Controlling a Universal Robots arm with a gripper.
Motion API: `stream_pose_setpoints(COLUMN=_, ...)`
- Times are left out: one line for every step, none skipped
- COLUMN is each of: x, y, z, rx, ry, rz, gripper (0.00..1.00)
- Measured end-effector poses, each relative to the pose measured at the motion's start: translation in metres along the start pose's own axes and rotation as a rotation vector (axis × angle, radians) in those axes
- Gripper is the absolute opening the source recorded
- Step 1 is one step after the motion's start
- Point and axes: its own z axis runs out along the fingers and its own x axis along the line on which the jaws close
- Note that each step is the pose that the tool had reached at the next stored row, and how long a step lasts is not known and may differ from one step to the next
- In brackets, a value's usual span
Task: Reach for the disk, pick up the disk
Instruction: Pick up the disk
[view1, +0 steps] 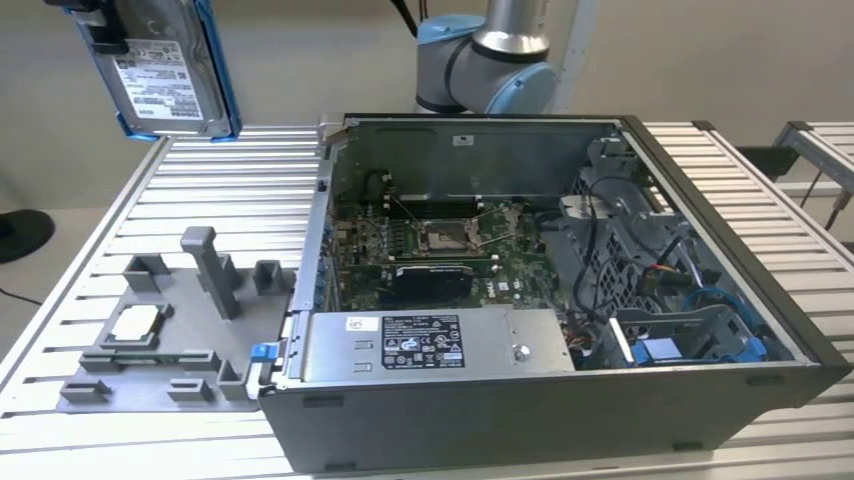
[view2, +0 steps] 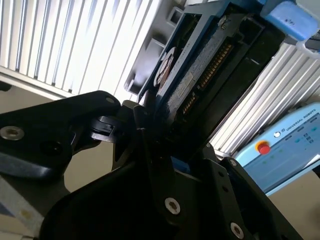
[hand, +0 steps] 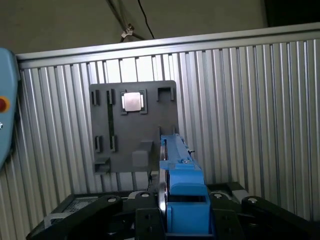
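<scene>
The disk (view1: 167, 70), a silver hard drive with a white label and blue rails, hangs upright high above the ribbed table at the exterior view's far left. In the first wrist view the disk (hand: 180, 172) shows edge-on, its blue rail running out from between the black fingers (hand: 142, 215). My gripper (hand: 182, 205) is shut on it. The second wrist view looks along the disk's underside (view2: 200, 70), with the gripper (view2: 160, 127) clamped on its near end.
Directly below lies a grey fixture plate (view1: 160, 345) with slots, a post and a small square CPU chip (hand: 134, 102). An open computer case (view1: 747, 300) stands to the exterior view's right, a grey box (view1: 427, 345) at its front. A light-blue pendant (view2: 280, 145) lies beyond the table.
</scene>
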Motion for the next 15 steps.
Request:
stream_pose_setpoints(x=-0.0003, y=-0.0025, z=0.0000, rx=-0.0001, ry=0.0000, rz=0.000, gripper=0.00)
stream_pose_setpoints(x=-0.0006, y=-0.0048, z=0.0000, rx=0.0000, ry=0.0000, rz=0.000, gripper=0.00)
stream_pose_setpoints(x=-0.0008, y=-0.0072, z=0.0000, rx=0.0000, ry=0.0000, rz=0.000, gripper=0.00)
stream_pose_setpoints(x=-0.0011, y=-0.0098, z=0.0000, rx=0.0000, ry=0.0000, rz=0.000, gripper=0.00)
stream_pose_setpoints(x=-0.0014, y=-0.0122, z=0.0001, rx=0.0000, ry=0.0000, rz=0.000, gripper=0.00)
stream_pose_setpoints(x=-0.0017, y=-0.0147, z=0.0001, rx=0.0000, ry=0.0000, rz=0.000, gripper=0.00)
stream_pose_setpoints(x=-0.0020, y=-0.0170, z=0.0001, rx=0.0000, ry=0.0000, rz=0.000, gripper=0.00)
stream_pose_setpoints(x=-0.0023, y=-0.0195, z=0.0001, rx=0.0000, ry=0.0000, rz=0.000, gripper=0.00)
stream_pose_setpoints(x=-0.0026, y=-0.0220, z=0.0001, rx=-0.0001, ry=0.0001, rz=0.000, gripper=0.00)
stream_pose_setpoints(x=-0.0029, y=-0.0244, z=0.0001, rx=0.0000, ry=0.0000, rz=0.000, gripper=0.00)
stream_pose_setpoints(x=-0.0031, y=-0.0267, z=0.0002, rx=0.0000, ry=0.0000, rz=0.000, gripper=0.00)
stream_pose_setpoints(x=-0.0034, y=-0.0292, z=0.0002, rx=0.0000, ry=0.0000, rz=0.000, gripper=0.00)
stream_pose_setpoints(x=-0.0037, y=-0.0317, z=0.0002, rx=0.0000, ry=0.0000, rz=0.000, gripper=0.00)
stream_pose_setpoints(x=-0.0040, y=-0.0340, z=0.0003, rx=0.0001, ry=-0.0001, rz=0.000, gripper=0.00)
stream_pose_setpoints(x=-0.0043, y=-0.0365, z=0.0003, rx=0.0000, ry=0.0000, rz=0.000, gripper=0.00)
